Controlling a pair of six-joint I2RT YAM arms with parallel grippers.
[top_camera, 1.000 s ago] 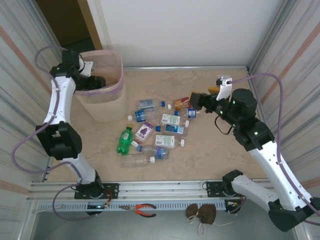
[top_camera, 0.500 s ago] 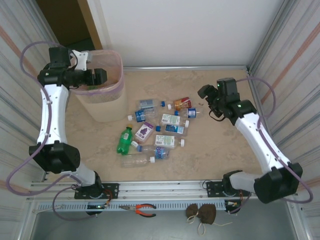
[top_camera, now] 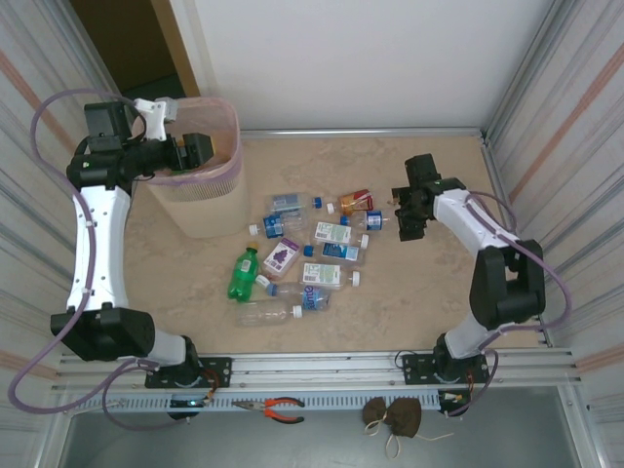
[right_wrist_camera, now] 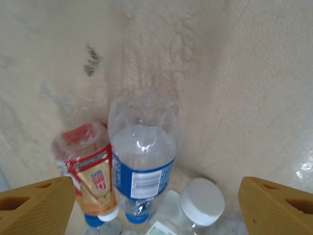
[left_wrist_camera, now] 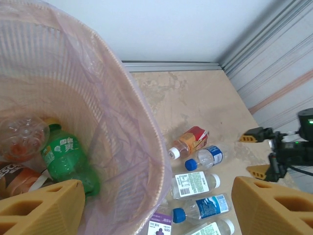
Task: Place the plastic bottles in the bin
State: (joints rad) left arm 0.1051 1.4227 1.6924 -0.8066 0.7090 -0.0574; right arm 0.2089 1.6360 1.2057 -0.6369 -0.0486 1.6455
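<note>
**Top external: right arm now low beside the pile, left arm over the bin**

Since a second ago the right arm has folded down from its raised pose. The right gripper (top_camera: 405,216) now sits low, just right of the plastic bottles (top_camera: 302,253) scattered on the floor. It is nearest the orange-brown bottle (top_camera: 356,201) and the clear blue-labelled bottle (top_camera: 371,220). In the right wrist view its fingers stand wide apart with nothing between them. Below them lie the blue-labelled bottle (right_wrist_camera: 142,156), touching the orange-brown one (right_wrist_camera: 88,171), and a white cap (right_wrist_camera: 201,200).

The left arm's upper links have swung back toward the left wall. The left gripper (top_camera: 195,151) is still at the left rim of the bin (top_camera: 210,210), reaching over its opening. Its jaws are wide and empty.

The left wrist view looks into the pink liner (left_wrist_camera: 122,122). A green bottle (left_wrist_camera: 66,159) and a crushed clear bottle (left_wrist_camera: 22,137) lie at the bottom.

The floor pile has not shifted: the green floor bottle (top_camera: 244,273) and its neighbours lie where they did, right of the bin.
</note>
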